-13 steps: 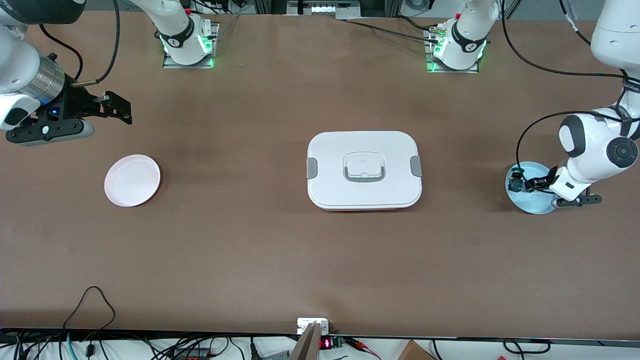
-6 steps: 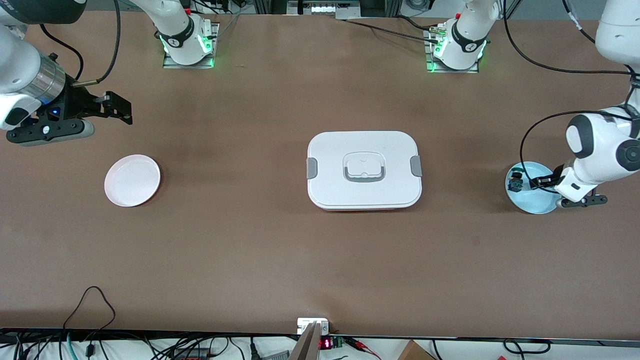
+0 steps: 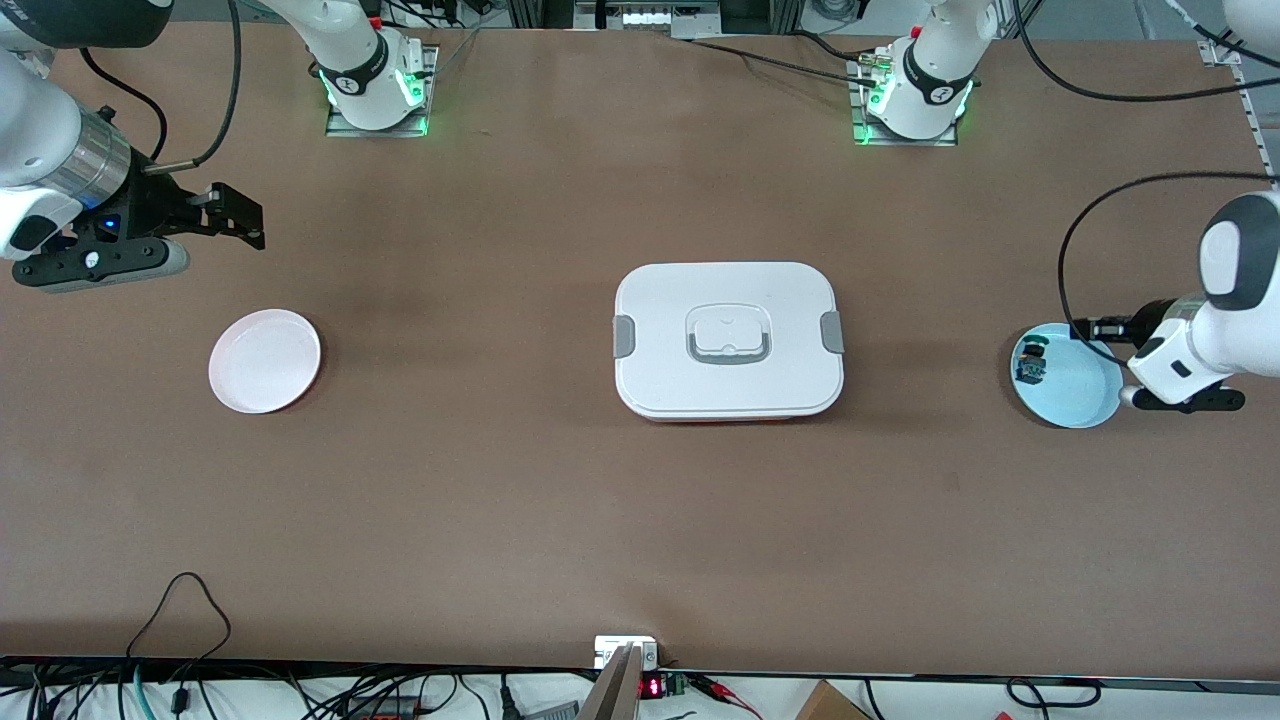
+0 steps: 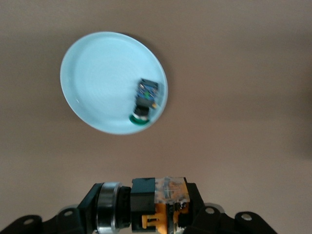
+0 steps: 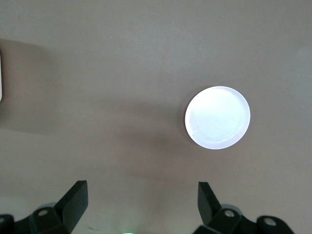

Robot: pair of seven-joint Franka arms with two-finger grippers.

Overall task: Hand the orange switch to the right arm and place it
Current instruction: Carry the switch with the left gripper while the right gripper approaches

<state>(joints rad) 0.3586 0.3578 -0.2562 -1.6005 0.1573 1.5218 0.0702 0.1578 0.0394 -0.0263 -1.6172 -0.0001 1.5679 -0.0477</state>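
The left hand (image 4: 156, 214) pinches the orange switch (image 4: 161, 197) up in the air, over the bench beside the blue plate (image 3: 1075, 395), where one small dark part lies. The right hand (image 5: 141, 204) waits with its fingers spread wide, up over the bench near the white plate (image 3: 264, 361). To do the pass well, the left arm should carry the switch slowly toward the middle, over the white box (image 3: 728, 338), and hold it so one end sticks out for the right hand to grab.

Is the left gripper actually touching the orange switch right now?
Touching. The left wrist view shows the left gripper clamped on the orange switch, lifted clear of the blue plate.
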